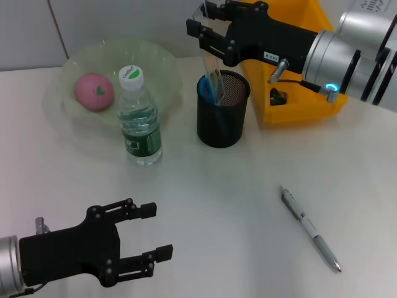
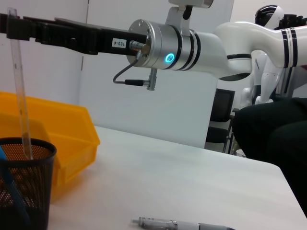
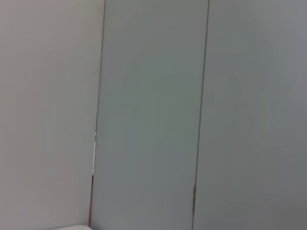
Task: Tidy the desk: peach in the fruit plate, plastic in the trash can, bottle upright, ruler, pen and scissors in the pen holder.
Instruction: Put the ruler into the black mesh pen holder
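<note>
Across the white desk (image 1: 236,248), which runs back to a pale panelled wall, the things lie mostly toward the far edge. Near the far left corner sits the translucent fruit plate (image 1: 158,62) with the pink peach (image 1: 93,91) inside it, and just in front of the plate the water bottle (image 1: 139,118) stands upright, its white cap and green label bearing writing too small to read. Beside it, at the middle of the far edge, stands the black mesh pen holder (image 1: 223,112), with the blue-handled scissors (image 1: 209,87) already inside. Behind the holder, toward the far right corner, is the yellow trash can (image 1: 298,102), something dark lying within. The right gripper (image 1: 200,30) hangs above the holder with its jaws closed on the top end of the clear ruler (image 2: 20,91), which stands nearly upright with its lower end down inside the mesh. A small white label on this gripper carries digits, not legible for certain. The left gripper (image 1: 155,233) hovers low at the near left corner, its jaws spread wide and holding nothing. A silver pen (image 1: 309,228) lies flat toward the near right edge, well apart from both grippers. In the left wrist view, a chair and another white robot stand beyond the desk.
</note>
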Controlling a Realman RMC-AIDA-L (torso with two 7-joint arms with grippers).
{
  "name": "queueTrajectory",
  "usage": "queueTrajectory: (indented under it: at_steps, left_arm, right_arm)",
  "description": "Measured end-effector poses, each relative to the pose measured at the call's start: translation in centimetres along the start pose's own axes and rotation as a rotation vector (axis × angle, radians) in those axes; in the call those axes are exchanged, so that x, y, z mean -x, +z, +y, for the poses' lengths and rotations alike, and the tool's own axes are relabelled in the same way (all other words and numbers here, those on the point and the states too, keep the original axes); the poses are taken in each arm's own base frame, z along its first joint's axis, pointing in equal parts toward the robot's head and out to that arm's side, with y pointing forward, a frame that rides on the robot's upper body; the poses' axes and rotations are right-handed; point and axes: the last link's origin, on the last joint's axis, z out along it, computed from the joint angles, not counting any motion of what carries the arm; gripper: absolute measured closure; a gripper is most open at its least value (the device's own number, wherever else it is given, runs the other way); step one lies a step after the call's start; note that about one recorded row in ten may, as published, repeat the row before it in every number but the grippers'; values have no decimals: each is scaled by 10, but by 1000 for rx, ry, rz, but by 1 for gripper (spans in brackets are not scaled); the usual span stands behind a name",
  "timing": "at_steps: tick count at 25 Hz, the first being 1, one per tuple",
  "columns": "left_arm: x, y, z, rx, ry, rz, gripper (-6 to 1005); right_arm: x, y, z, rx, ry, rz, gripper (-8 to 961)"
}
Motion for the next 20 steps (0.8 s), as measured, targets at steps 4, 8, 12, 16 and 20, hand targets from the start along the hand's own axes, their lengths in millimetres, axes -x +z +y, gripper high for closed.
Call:
queueTrajectory:
  at_steps: [4,8,12,16,20]
  left_arm:
    - [0,0,0,2,0,1,245]
    - [0,0,1,3,-2,2,245]
    - [0,0,1,5,-4,2,244]
    - [1,0,1,5,-6,2,244]
    - [0,0,2,8,-5,4,244]
  right_arm:
    - [0,0,0,3,0,-1,576]
    - [1,1,1,7,0,-3,576]
    - [0,0,1,8,3,-3,576]
    - [-1,0,1,5,13,-7,576]
    - [-1,0,1,6,15,-8,576]
